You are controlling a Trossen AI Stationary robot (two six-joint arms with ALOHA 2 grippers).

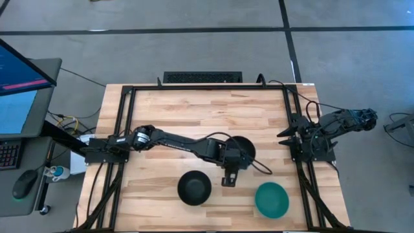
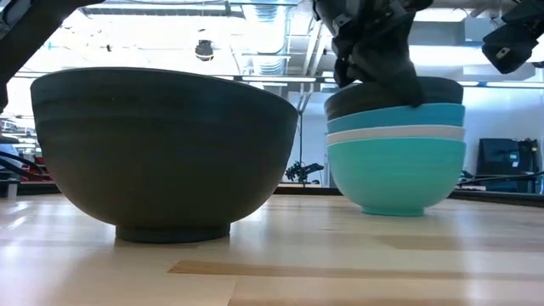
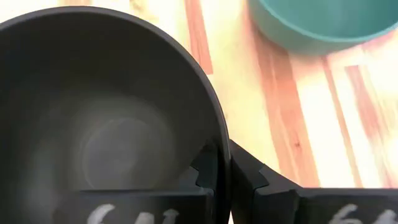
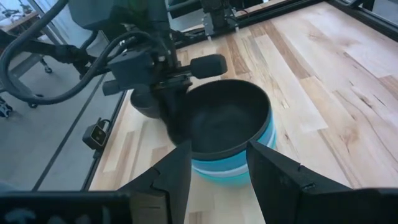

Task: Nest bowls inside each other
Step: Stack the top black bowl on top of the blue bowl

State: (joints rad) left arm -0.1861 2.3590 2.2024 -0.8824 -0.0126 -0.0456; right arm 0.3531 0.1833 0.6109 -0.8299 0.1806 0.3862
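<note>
A stack of bowls (image 2: pixel 396 161) stands mid-table: light blue at the bottom, then white, light blue, and a black bowl (image 4: pixel 227 121) on top. My left gripper (image 1: pixel 233 162) is above this stack, shut on the top black bowl (image 1: pixel 246 147). A second black bowl (image 1: pixel 194 188) and a teal green bowl (image 1: pixel 272 199) rest on their bases nearer the table's near edge. My right gripper (image 4: pixel 217 171) is open and waits at the table's right side (image 1: pixel 291 137), touching nothing. My left gripper pinches the top black bowl's rim (image 3: pixel 219 134) on its near-left side. One finger (image 3: pixel 205 171) is inside the bowl and the other finger (image 3: pixel 249 177) is outside. The fingers come from above, pointing down. The bowl sits upright in the light blue bowl (image 2: pixel 399 116) beneath.
A black metal frame (image 1: pixel 123 129) runs along the table's left, far and right sides. The loose black bowl (image 2: pixel 161 153) stands close to the low camera, left of the stack. Bare wood (image 1: pixel 194 110) lies on the far half of the table.
</note>
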